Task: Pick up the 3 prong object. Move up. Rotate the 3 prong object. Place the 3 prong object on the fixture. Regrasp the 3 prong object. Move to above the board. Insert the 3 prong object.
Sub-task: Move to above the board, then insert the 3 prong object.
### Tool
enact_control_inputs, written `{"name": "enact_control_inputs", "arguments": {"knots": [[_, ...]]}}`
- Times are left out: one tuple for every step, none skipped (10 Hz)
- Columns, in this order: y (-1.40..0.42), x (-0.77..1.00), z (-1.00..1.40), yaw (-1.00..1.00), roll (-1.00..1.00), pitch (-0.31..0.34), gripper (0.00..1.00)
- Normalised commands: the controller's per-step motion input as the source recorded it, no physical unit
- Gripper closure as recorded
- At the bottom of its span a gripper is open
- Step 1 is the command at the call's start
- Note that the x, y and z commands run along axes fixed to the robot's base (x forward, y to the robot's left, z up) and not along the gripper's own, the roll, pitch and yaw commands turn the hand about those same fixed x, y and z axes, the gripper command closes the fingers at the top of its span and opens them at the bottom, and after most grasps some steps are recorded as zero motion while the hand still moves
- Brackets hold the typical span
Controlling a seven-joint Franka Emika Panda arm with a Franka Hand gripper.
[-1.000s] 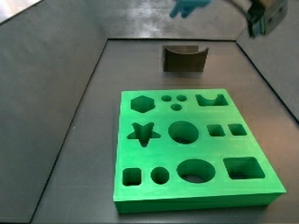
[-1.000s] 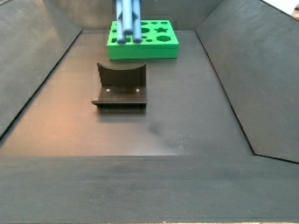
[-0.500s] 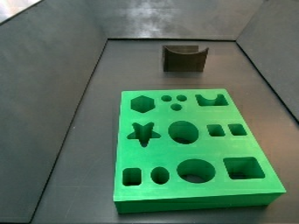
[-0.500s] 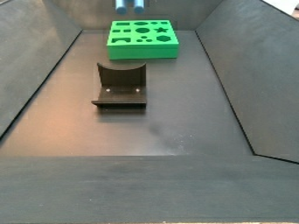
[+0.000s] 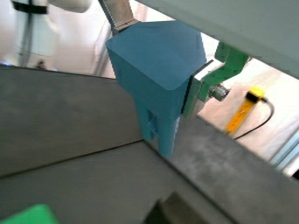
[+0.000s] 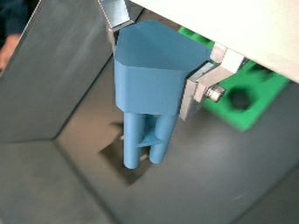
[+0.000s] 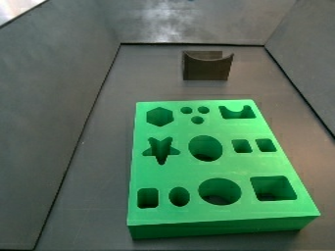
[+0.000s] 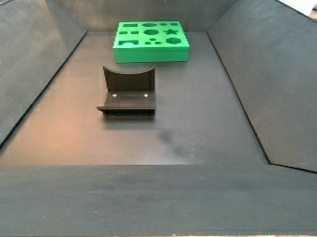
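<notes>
Ridged blue 3 prong object (image 6: 146,105) in gripper (image 6: 158,52)

Only the wrist views show any of the robot: the claw (image 6: 158,61), out of frame in both side views. Its fingers (image 6: 208,79) are flat silver metal plates; one has a bent tab fastened with a hex-headed bolt and washer, seen in both wrist views, and the opposite finger (image 5: 117,12) shows as a thin grey strip at the frame's edge. Above them a pale, off-white housing crosses the corner of both wrist views.
</notes>
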Motion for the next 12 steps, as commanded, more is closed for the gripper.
{"name": "enact_control_inputs", "arguments": {"knots": [[-0.49,-0.45,0.26,-0.10,-1.00,-0.029,1.00],[-0.24,-0.27,0.14,-0.10,-1.00,-0.021,1.00],[-0.12,-0.17,0.08,-0.09,-1.00,-0.019,1.00],[-0.05,-0.13,0.04,-0.09,-1.00,-0.020,1.00],[-0.01,-0.10,0.02,-0.09,-1.00,-0.025,1.00],[0.01,-0.09,0.02,-0.09,-1.00,-0.030,1.00],[0.03,-0.08,0.01,-0.08,-0.97,-0.041,1.00],[0.04,-0.07,0.00,-0.05,-0.75,-0.044,1.00],[0.03,-0.06,0.01,-0.03,-0.53,-0.043,1.00],[0.02,-0.05,0.00,-0.02,-0.35,-0.039,1.00],[0.02,-0.03,0.00,-0.01,-0.20,-0.028,1.00],[-0.02,0.00,0.00,0.00,0.00,0.000,1.00]]}}
